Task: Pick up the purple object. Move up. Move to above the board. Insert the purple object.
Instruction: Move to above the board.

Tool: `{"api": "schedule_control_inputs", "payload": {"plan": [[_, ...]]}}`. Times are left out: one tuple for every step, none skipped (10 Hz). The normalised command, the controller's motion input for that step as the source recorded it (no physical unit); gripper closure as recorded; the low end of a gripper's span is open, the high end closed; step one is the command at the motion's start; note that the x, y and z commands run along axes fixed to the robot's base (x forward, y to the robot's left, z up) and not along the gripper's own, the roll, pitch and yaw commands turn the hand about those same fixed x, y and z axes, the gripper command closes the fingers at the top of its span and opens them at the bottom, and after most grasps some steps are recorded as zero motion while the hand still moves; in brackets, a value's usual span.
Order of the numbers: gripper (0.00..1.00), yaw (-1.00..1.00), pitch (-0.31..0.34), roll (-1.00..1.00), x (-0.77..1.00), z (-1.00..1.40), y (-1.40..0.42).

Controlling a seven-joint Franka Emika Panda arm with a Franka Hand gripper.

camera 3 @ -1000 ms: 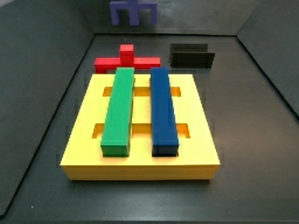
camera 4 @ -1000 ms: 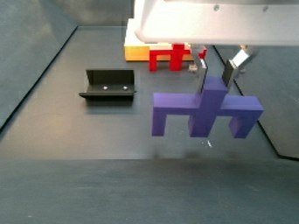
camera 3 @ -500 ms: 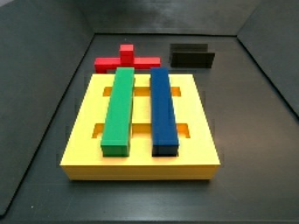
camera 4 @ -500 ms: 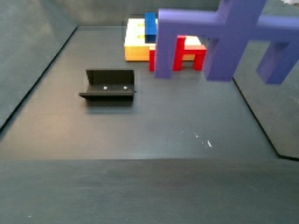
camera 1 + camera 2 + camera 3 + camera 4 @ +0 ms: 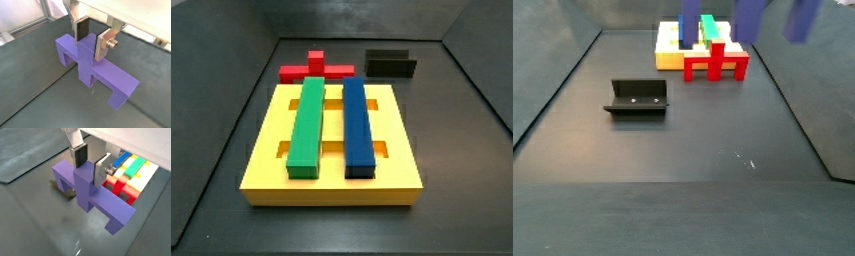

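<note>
in both wrist views the claw (image 5: 91, 36) pinches the purple object (image 5: 93, 70) by its central stem, one silver finger (image 5: 106, 44) pressed against each side, the crossbar hanging below with its prongs pointing down. the piece is well clear of the dark worktop (image 5: 33, 75). in a side view only the lower prongs of the purple object (image 5: 775, 15) show at the top edge (the claw itself is out of that picture), high above the red cross-shaped block (image 5: 715, 65) and well short of the board (image 5: 671, 57). in a side view the board (image 5: 334, 185) carries a green bar (image 5: 307, 128) and a dark-blue bar (image 5: 357, 125) in its slots, with the fixture (image 5: 390, 65) beyond.
</note>
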Motion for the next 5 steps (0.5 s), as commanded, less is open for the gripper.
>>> {"api": "schedule_control_inputs", "payload": {"plan": [[1.0, 0.02, 0.044, 0.0, 0.14, 0.13, -1.4], [1.0, 0.01, 0.022, -0.01, 0.13, 0.13, -1.4], [1.0, 0.01, 0.022, -0.02, 0.13, 0.13, -1.4], [1.0, 0.02, 0.023, 0.01, 0.13, 0.14, -1.4], [1.0, 0.01, 0.039, -0.02, 0.14, 0.14, -1.4]]}}
